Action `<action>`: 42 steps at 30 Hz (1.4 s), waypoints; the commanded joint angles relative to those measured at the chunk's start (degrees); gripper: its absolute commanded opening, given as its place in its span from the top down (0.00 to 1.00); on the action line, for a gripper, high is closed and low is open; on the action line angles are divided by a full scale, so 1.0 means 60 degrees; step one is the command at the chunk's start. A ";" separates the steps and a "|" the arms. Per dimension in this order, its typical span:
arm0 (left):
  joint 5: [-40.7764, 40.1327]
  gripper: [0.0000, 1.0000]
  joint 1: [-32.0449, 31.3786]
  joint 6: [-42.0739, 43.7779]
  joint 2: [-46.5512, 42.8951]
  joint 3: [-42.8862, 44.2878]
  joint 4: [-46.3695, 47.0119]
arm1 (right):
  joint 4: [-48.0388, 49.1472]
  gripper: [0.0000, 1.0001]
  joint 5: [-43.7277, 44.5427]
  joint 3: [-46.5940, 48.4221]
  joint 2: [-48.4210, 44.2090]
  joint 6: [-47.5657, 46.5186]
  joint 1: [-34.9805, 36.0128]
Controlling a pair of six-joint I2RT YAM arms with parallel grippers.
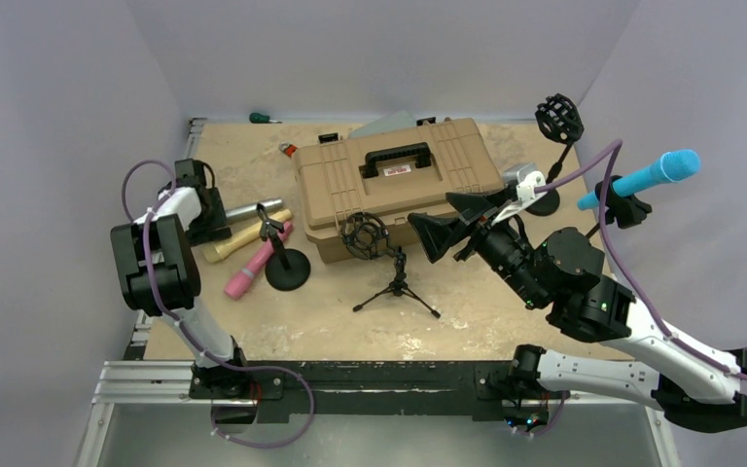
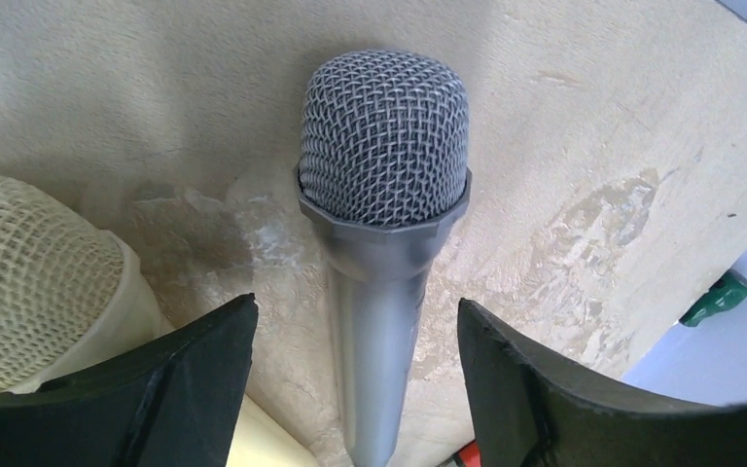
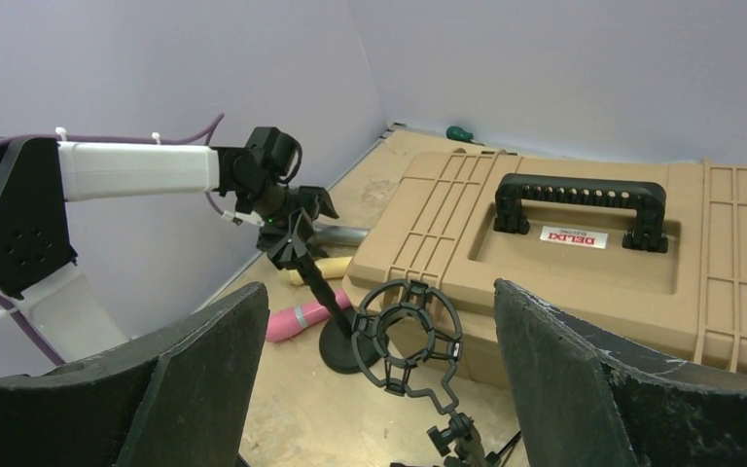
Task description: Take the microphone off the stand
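A blue microphone (image 1: 647, 176) sits tilted in a black stand clip (image 1: 627, 210) at the far right, seen only in the top view. My right gripper (image 1: 444, 216) is open and empty to its left, over the table in front of the toolbox; it faces an empty shock mount on a tripod (image 3: 409, 336) in its wrist view (image 3: 379, 290). My left gripper (image 1: 216, 209) is open at the far left, its fingers either side of a grey microphone (image 2: 384, 146) that lies on the table, not touching it.
A tan toolbox (image 1: 399, 185) stands mid-table. A cream microphone (image 1: 243, 235) and a pink one (image 1: 253, 265) lie by an empty round-base clip stand (image 1: 287, 268). Another shock-mount stand (image 1: 558, 117) is at the back right. A green screwdriver (image 1: 263, 118) lies at the back.
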 commanded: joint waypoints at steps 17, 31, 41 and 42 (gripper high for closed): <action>0.1408 0.24 0.0046 0.2271 -0.4967 -0.0332 0.0306 | -0.0128 0.14 0.2650 0.0270 0.0671 0.0105 0.0016; 0.3491 0.20 -0.3007 1.0349 -0.6689 0.2794 0.0604 | -0.1356 0.08 0.3048 0.3369 0.3690 -0.0291 -0.4973; 0.4823 0.14 -0.4264 1.1704 -0.8049 0.1674 0.1586 | -0.3136 0.31 0.1265 0.6773 0.6128 -0.0620 -0.8549; 0.4709 0.14 -0.4437 1.1848 -0.8081 0.1681 0.1524 | -0.3415 0.37 0.1265 0.7153 0.6368 -0.0671 -0.8787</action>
